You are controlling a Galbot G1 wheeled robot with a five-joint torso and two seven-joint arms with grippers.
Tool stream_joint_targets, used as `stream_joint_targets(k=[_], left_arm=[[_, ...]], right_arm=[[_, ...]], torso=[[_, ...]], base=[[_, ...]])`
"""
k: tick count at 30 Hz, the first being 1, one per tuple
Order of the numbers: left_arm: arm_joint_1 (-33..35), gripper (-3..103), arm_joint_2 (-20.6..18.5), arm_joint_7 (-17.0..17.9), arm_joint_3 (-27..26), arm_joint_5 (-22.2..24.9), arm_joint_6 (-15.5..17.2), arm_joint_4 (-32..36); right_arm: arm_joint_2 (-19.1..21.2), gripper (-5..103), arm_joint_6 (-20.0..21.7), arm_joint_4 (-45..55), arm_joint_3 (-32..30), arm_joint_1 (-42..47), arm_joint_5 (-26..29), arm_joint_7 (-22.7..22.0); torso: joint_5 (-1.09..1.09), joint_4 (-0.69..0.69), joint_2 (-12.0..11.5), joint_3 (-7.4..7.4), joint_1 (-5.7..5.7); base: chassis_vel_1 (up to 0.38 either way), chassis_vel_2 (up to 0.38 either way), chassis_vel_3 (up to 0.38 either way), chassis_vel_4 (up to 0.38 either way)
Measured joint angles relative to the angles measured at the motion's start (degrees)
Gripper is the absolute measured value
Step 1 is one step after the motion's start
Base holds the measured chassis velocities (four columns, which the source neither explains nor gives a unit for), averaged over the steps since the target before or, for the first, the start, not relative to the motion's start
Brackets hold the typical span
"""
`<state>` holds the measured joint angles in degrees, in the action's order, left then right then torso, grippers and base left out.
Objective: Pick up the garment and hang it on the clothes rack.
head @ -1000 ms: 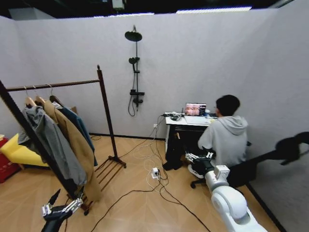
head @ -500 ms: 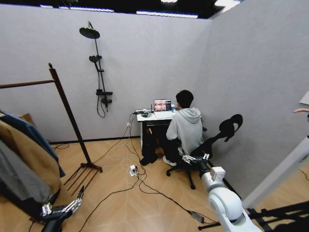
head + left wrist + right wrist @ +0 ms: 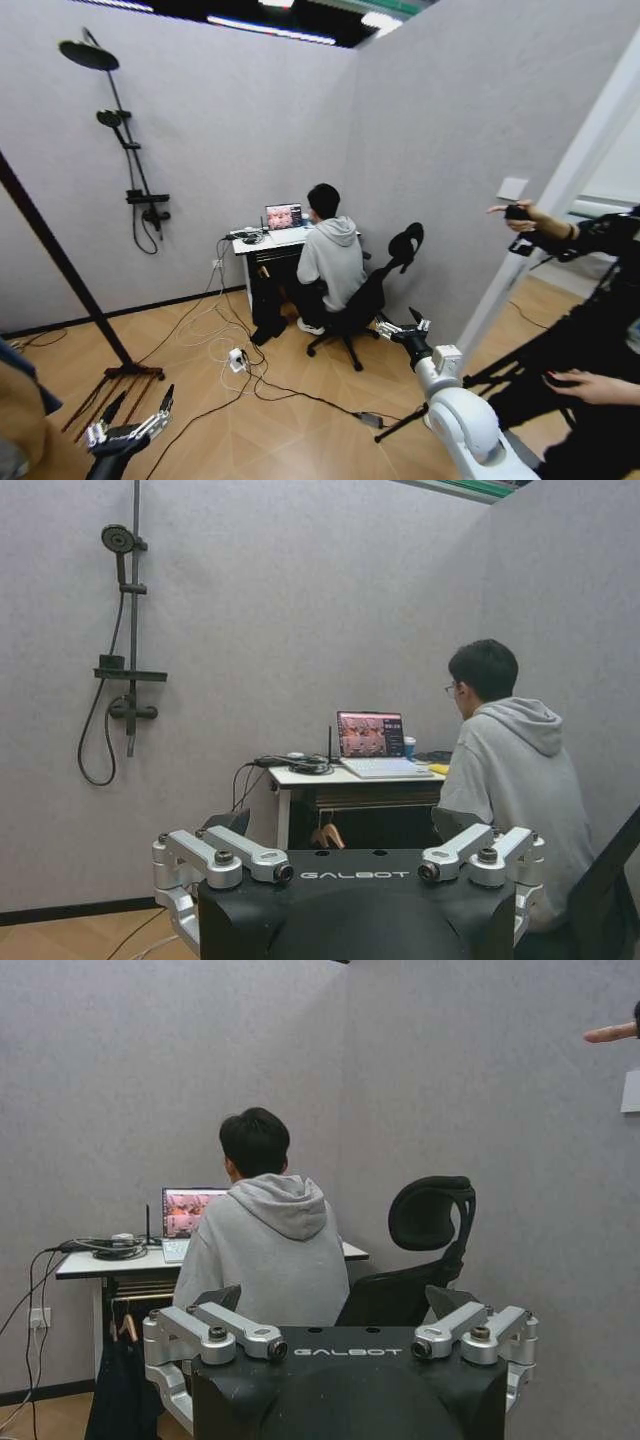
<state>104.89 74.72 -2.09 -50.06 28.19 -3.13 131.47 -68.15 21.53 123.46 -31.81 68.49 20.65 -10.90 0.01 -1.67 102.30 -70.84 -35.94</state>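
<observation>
It was a test room: grey partition walls (image 3: 260,140), a mock shower fitting (image 3: 125,150), floor cables (image 3: 260,385), a laptop (image 3: 284,216) on a counter (image 3: 262,240).

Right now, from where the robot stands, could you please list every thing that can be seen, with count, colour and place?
clothes rack: one, dark brown, far left; a post and its base on the floor
garment: one, dark teal, a sliver at the left edge
tan coat: one, lower left corner
shower set: one, black, on the back wall
desk: one, white top, against the back wall
laptop: one, open on the desk
seated person: one, grey hoodie, at the desk
office chair: one, black, beside that person
cables and power strip: on the wooden floor
left claw: open, low left
right claw: open, low right
</observation>
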Motion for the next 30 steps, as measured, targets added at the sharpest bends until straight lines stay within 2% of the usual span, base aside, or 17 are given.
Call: stream_joint_targets(k=[7, 9, 17, 20, 23, 30], left_arm=[[0.0, 100, 0.0, 0.0, 0.0, 0.0, 0.0, 0.0], [0.0, 100, 0.0, 0.0, 0.0, 0.0, 0.0, 0.0], [0.0, 100, 0.0, 0.0, 0.0, 0.0, 0.0, 0.0], [0.0, 100, 0.0, 0.0, 0.0, 0.0, 0.0, 0.0], [0.0, 100, 0.0, 0.0, 0.0, 0.0, 0.0, 0.0], [0.0, 100, 0.0, 0.0, 0.0, 0.0, 0.0, 0.0]], right_arm=[[-0.2, 100, 0.0, 0.1, 0.1, 0.1, 0.0, 0.0], [-0.4, 100, -0.1, 0.1, 0.3, 0.2, -0.2, 0.0], [-0.8, 100, -1.0, -0.1, 0.9, 0.6, -0.9, 0.0], [-0.9, 100, -1.4, -0.3, 1.0, 1.0, -1.5, 0.1], [-0.9, 100, -1.5, -0.4, 1.1, 1.0, -1.5, 0.1], [-1.0, 100, -1.6, -0.5, 1.6, 0.7, -1.5, 0.2]], torso=[[-0.05, 0.06, 0.0, 0.0, 0.0], [0.03, 0.03, 0.0, 0.01, 0.02], [0.01, 0.03, 0.1, 0.03, 0.08], [-0.05, 0.04, 0.0, 0.03, 0.08], [0.02, 0.0, 0.0, 0.01, 0.05], [-0.03, 0.04, 0.0, -0.02, -0.06]], base=[[0.173, -0.178, -0.174, 0.154], [0.225, -0.255, -0.236, 0.197], [0.247, -0.234, -0.235, 0.233], [0.09, -0.037, -0.097, 0.121], [0.023, 0.018, -0.02, 0.037], [-0.01, 0.081, 0.146, 0.022]])
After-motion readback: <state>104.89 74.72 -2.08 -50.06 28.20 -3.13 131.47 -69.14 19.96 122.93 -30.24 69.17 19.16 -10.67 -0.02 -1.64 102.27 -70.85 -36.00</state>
